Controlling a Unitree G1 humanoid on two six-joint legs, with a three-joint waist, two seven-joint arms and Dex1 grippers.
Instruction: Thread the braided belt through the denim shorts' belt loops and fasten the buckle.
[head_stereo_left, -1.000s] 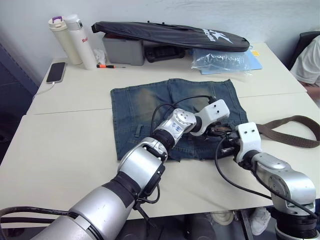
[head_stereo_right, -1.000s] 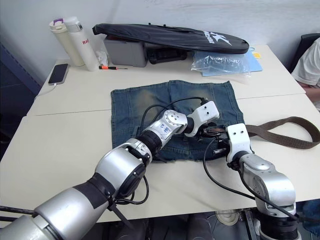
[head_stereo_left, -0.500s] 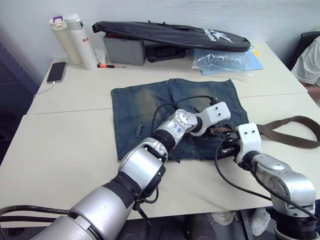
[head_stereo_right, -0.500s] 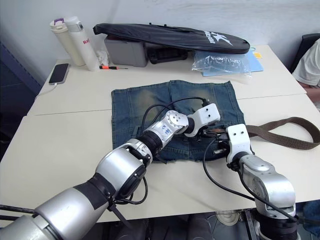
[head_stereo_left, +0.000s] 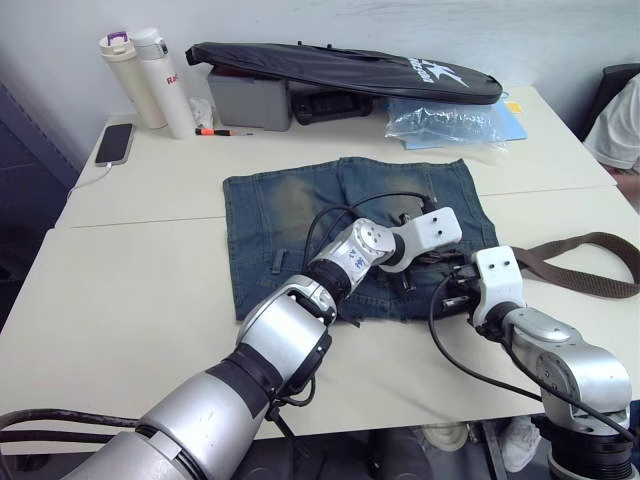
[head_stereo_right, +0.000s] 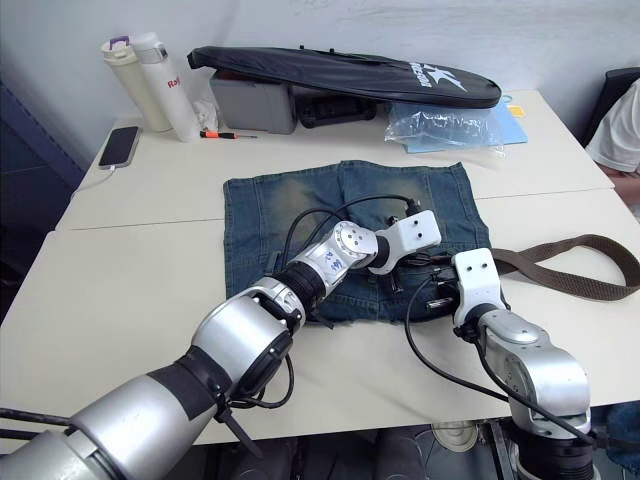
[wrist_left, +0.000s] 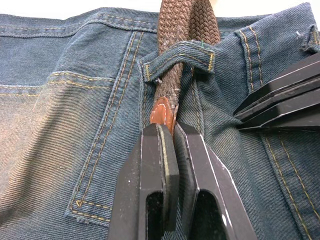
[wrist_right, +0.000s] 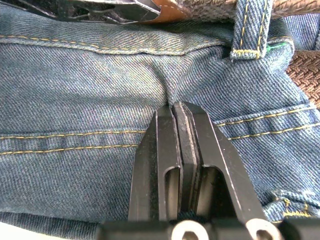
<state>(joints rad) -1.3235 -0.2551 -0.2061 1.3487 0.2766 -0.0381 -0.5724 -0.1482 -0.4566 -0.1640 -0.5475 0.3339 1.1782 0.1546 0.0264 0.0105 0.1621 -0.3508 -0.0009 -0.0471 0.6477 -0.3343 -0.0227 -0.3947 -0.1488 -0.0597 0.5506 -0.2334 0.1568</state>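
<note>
With the belt tip through the belt loop (wrist_left: 179, 54), the left pincer (wrist_left: 175, 145), clamped on the braided belt (wrist_left: 172, 80), has yet to draw it further along the denim shorts (head_stereo_left: 290, 210), while the right pincer (wrist_right: 182, 131) pinches denim beside that loop.

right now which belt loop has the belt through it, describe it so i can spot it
Find the denim shorts spread on the table, then follow the waistband at their near edge to where the two grippers meet. The belt loop is the short denim strip crossing the braided belt, whose tan tip sits in the left gripper. No neighbouring loop carries the brown strap.
</note>
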